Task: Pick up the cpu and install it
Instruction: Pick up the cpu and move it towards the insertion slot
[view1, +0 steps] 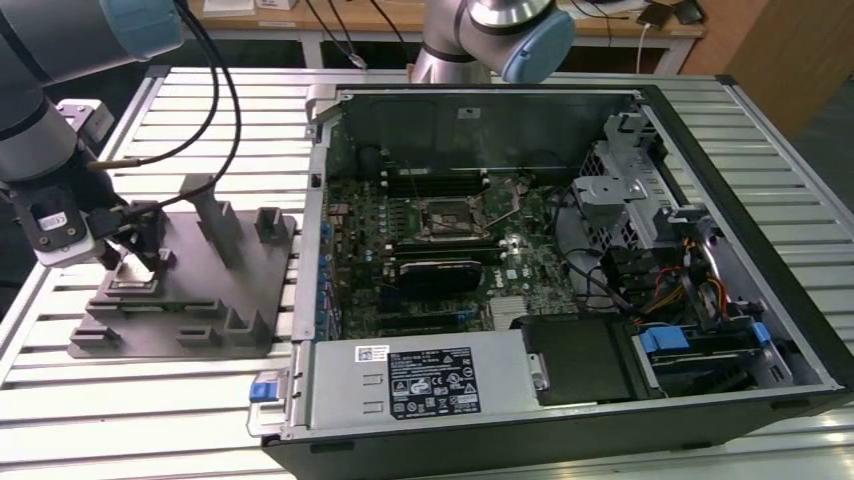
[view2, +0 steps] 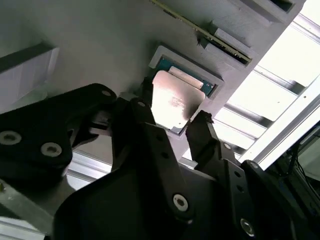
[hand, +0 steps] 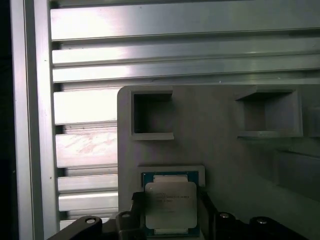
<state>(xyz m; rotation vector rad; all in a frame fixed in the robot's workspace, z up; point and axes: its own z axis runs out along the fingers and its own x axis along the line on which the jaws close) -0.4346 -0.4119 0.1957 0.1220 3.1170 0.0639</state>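
On the slatted metal table (view1: 174, 120) we see an open computer case (view1: 467, 125) lying on its side at the exterior view's right. Its motherboard (view1: 360, 210) faces up, and the black socket (view1: 447, 220) sits near the middle of the board. Just beside the case, toward the exterior view's left, lies a grey fixture plate (view1: 200, 320) with upright posts and shallow square pockets.

Over the end of that plate farthest from the case, the grey arm (view1: 40, 130) reaches down with black cables looping from it. Its gripper (view1: 131, 262) is low over one pocket.

In both wrist views we find the cpu (view2: 175, 100) (hand: 170, 205) lying flat in that pocket, well apart from the socket. Its silver top is up and a thin blue-green rim shows along one side. The black fingers (view2: 150, 130) (hand: 137, 200) stand open, one on each of two opposite edges of the cpu, opening around it. The chip sits level with the pocket's pale rim around it.
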